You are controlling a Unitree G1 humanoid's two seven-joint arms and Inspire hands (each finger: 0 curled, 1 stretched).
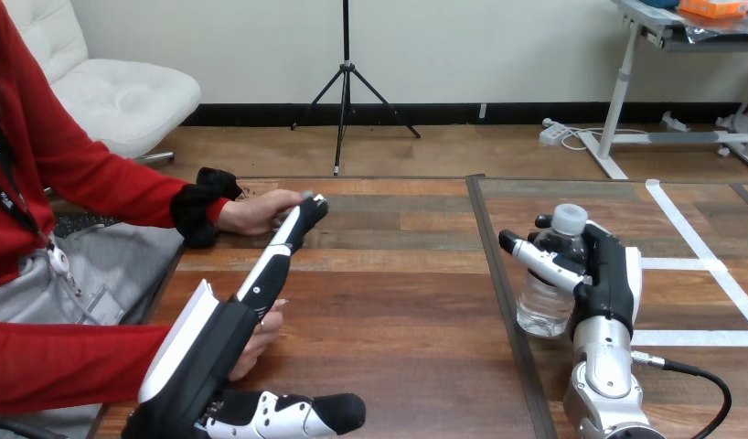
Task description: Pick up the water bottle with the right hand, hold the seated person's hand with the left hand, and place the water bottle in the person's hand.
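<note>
- We see the water bottle point(542, 306) upright at the right of the counter point(398, 311), its white cap point(569, 218) showing above the fingers around it.
- The right robot hand point(608, 274) is wrapped around the water bottle, with fingers curled round its upper part from the right and the thumb across its left side.
- We cannot tell whether the bottle's base rests on the counter or sits just off it.
- The left robot hand point(215, 343) reaches from the near left corner toward the far left, fingers point(277, 251) straight and its thumb point(325, 413) stuck out to the right; it grips nothing.
- Its fingertips meet the person's far hand point(251, 212), which is held up above the counter at the left.
- The person's near hand point(262, 337) sits against the right side of the left robot hand, partly tucked under it.
- The bottle stands well apart from both of the person's hands.
</note>
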